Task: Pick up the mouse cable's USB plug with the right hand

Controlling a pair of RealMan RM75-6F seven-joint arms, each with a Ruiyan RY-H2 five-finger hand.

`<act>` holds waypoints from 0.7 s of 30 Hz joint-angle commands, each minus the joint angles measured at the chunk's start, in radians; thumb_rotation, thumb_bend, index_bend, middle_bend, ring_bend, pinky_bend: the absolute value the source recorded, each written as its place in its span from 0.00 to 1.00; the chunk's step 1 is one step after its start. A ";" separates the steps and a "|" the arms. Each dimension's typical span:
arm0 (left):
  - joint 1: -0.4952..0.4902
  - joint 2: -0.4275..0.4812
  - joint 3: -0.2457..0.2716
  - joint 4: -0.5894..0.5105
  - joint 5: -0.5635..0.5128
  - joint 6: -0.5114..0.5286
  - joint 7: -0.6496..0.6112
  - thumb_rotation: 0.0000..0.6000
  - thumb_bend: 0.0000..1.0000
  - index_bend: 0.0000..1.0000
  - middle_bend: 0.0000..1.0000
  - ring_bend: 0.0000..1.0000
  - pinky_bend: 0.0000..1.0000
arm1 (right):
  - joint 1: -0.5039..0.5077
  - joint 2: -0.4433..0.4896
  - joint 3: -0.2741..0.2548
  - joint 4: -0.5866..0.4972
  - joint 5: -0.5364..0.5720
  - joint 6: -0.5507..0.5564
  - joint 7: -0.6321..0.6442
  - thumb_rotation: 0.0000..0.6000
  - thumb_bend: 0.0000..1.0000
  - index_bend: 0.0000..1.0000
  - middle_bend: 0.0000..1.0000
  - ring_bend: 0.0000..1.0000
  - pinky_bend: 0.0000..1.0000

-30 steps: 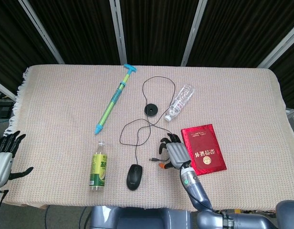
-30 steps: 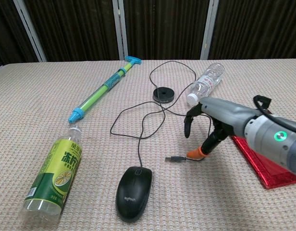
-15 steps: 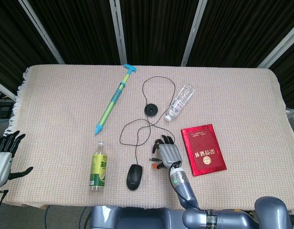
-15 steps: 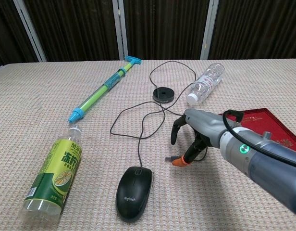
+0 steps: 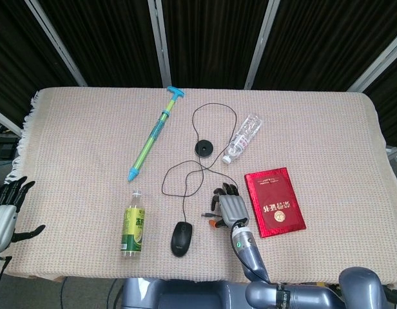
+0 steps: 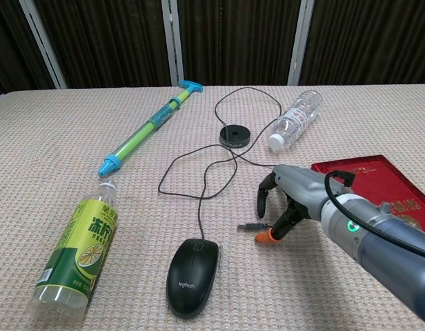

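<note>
Fingers (image 6: 266, 195) of the right hand (image 6: 290, 195) curled downward and apart, orange-tipped thumb (image 6: 267, 236) low at the tabletop (image 6: 47, 138), nothing pinched between them. Just beside that thumb tip, on its left in the chest view: the USB plug (image 6: 250, 227), flat on the woven cloth, metal end pointing away from the hand, not lifted. Cannot tell whether thumb and plug actually touch. From the plug, the thin black cable (image 6: 199, 181) running under the hand, looping across the cloth, then down to the black mouse (image 6: 192, 275), which sits near the front edge, left of the hand. To the right of the hand, close by, a red booklet (image 6: 378, 183) lying flat. Further back, a round black puck (image 6: 234, 134) with a loop of the mouse's thin cable at it, and a clear plastic bottle (image 6: 296, 120) on its side beside it. Toward the left, a green and blue pump syringe toy (image 6: 149, 128) laid diagonally, and nearer the front a green-labelled drink bottle (image 6: 74, 252) on its side. Far off at the left edge of the head view, the left hand (image 5: 5, 211) off the cloth, dark fingers spread, holding nothing.
</note>
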 commanded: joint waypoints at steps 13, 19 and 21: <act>-0.003 0.001 -0.003 -0.005 -0.013 -0.009 -0.001 1.00 0.14 0.09 0.00 0.00 0.00 | -0.014 -0.017 -0.014 0.022 -0.025 -0.017 0.031 1.00 0.25 0.58 0.24 0.00 0.00; -0.003 0.001 -0.004 -0.007 -0.014 -0.008 -0.003 1.00 0.14 0.10 0.00 0.00 0.00 | -0.016 -0.026 -0.020 0.025 -0.024 -0.020 0.024 1.00 0.29 0.57 0.24 0.00 0.00; -0.002 0.002 -0.004 -0.008 -0.015 -0.008 -0.005 1.00 0.14 0.10 0.00 0.00 0.00 | -0.017 -0.027 -0.024 0.027 -0.023 -0.022 0.020 1.00 0.32 0.57 0.24 0.00 0.00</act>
